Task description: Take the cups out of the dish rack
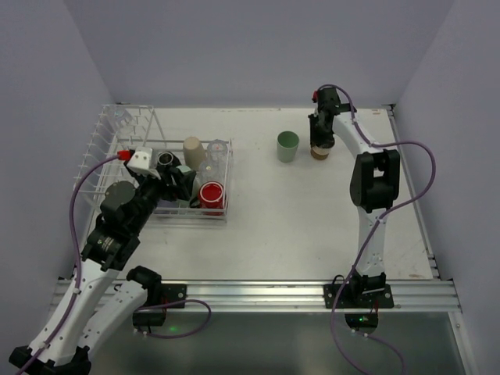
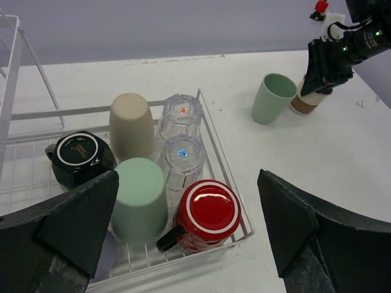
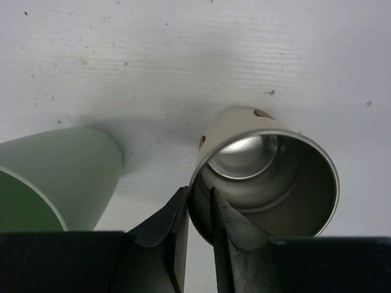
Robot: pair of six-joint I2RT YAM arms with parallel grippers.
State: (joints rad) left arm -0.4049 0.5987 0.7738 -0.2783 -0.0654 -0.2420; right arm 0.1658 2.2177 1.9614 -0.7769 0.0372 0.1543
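Standing mouth-up, brown-sleeved cup [image 3: 269, 177]; right fingers [image 3: 174, 244] parted astride rim; left fingers [image 2: 79, 226] spread wide, empty.

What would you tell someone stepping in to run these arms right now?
Left gripper: open, holding nothing, above the rack's basket.
Right gripper: fingers astride the rim of a tan cup standing on the table. It is not clamped; whether it is letting go or about to close is unclear.
Done: tan cup and green cup are out, side by side, far right.
Left: seven in the basket: beige cup, clear cup, second clear cup, mint cup, red mug, black mug, purple cup. Possibly an eighth cup among the tall prongs.
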